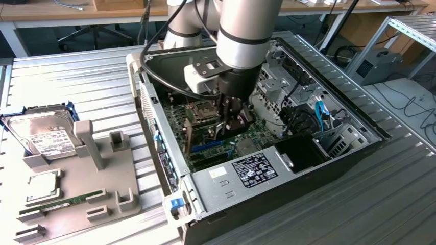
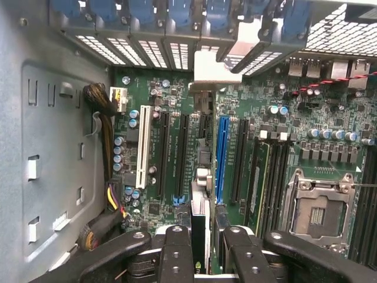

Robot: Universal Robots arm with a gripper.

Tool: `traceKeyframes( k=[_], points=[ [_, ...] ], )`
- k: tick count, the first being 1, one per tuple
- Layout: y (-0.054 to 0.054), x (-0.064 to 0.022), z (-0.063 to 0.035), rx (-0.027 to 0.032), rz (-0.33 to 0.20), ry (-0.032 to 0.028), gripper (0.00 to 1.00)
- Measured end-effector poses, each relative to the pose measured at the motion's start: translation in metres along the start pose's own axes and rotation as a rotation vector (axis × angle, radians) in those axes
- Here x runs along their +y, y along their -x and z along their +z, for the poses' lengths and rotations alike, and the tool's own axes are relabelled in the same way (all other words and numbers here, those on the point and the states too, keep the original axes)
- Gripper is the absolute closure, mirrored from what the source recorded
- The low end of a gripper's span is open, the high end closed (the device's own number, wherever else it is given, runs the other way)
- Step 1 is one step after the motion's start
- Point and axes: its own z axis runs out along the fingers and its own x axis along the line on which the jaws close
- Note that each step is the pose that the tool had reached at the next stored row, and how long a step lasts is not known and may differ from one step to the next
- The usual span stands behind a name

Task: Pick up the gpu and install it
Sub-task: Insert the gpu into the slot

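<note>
Gripping the gpu (image 2: pixel 202 177) edge-on, the gripper (image 2: pixel 201 250) holds it upright over the motherboard (image 2: pixel 294 118) slots for seating.

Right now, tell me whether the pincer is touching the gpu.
Touching. The wrist view shows the pincer clamping the gpu edge-on between its fingers, above the motherboard slots.

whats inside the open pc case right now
Inside the pc case: the green motherboard with its blue slot, white slot and empty cpu socket. The end effector holds the gpu edge-on above the slots; board beneath it is hidden.
</note>
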Motion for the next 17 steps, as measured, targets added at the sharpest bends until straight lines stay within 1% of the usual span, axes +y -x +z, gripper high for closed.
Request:
traceKeyframes(
  k=[8, 10, 17],
  points=[
    [0.0003, 0.0034, 0.001, 0.0001, 0.0, 0.0001, 0.74],
    [0.0005, 0.0056, 0.003, 0.0001, 0.0, 0.0001, 0.74],
    [0.0006, 0.0066, 0.0044, 0.0, 0.0, 0.0, 0.74]
  ],
)
